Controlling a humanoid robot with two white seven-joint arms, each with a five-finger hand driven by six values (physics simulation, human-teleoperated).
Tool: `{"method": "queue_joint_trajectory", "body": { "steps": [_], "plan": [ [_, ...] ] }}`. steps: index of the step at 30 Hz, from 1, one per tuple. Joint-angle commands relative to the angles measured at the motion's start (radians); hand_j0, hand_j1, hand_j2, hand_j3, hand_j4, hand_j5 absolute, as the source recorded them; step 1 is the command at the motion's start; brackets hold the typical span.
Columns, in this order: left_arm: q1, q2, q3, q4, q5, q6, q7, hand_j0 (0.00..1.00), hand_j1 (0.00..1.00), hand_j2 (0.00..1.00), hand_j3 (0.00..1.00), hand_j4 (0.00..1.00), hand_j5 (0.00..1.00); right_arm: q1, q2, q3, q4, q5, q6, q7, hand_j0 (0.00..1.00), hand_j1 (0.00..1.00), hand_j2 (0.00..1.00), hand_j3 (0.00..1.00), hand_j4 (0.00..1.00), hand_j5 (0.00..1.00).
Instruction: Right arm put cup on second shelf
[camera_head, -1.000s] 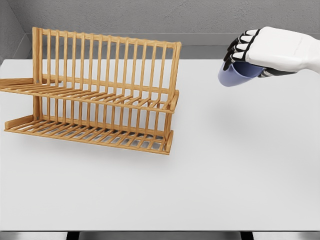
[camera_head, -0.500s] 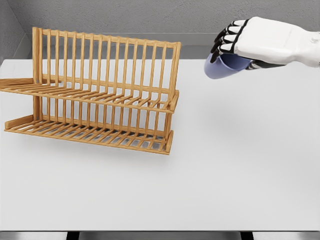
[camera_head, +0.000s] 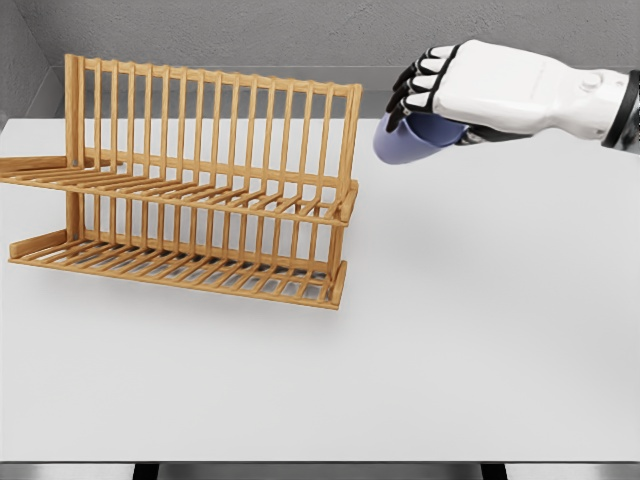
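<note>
Gripped from above by the curled fingers (camera_head: 412, 88) of the right hand (camera_head: 470, 90), the cup (camera_head: 405, 140) is held high, just right of the rack (camera_head: 200, 190), so its top shelf can be reached.

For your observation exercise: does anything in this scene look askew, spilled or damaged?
Nothing stands out. The wooden rack stands upright, at a slight angle, on the table; the right hand carries the tilted blue cup beside it, nothing spilled.
</note>
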Motion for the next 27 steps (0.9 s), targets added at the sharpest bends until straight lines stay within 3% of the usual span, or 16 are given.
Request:
{"method": "queue_joint_trajectory", "body": {
  "steps": [1, 9, 15, 27],
  "plan": [
    [0.000, 0.000, 0.000, 0.000, 0.000, 0.000, 0.000, 1.00, 1.00, 1.00, 1.00, 1.00, 1.00, 0.000, 0.016, 0.000, 0.000, -0.004, 0.001, 0.000, 0.64, 0.64, 0.64, 0.64, 0.64, 0.64],
    [0.000, 0.000, 0.000, -0.001, 0.000, 0.000, 0.000, 1.00, 1.00, 1.00, 1.00, 1.00, 1.00, -0.003, 0.061, 0.016, 0.002, -0.001, 0.012, 0.000, 0.64, 0.64, 0.64, 0.64, 0.64, 0.64],
    [0.000, 0.000, 0.000, 0.001, 0.000, 0.000, 0.000, 1.00, 1.00, 1.00, 1.00, 1.00, 1.00, -0.032, 0.099, 0.074, 0.002, 0.005, 0.107, 0.001, 0.64, 0.64, 0.64, 0.64, 0.64, 0.64],
    [0.000, 0.000, 0.000, 0.001, 0.000, 0.000, 0.000, 1.00, 1.00, 1.00, 1.00, 1.00, 1.00, -0.061, 0.151, 0.160, 0.002, 0.025, 0.216, 0.001, 0.64, 0.64, 0.64, 0.64, 0.64, 0.64]
  ]
}}
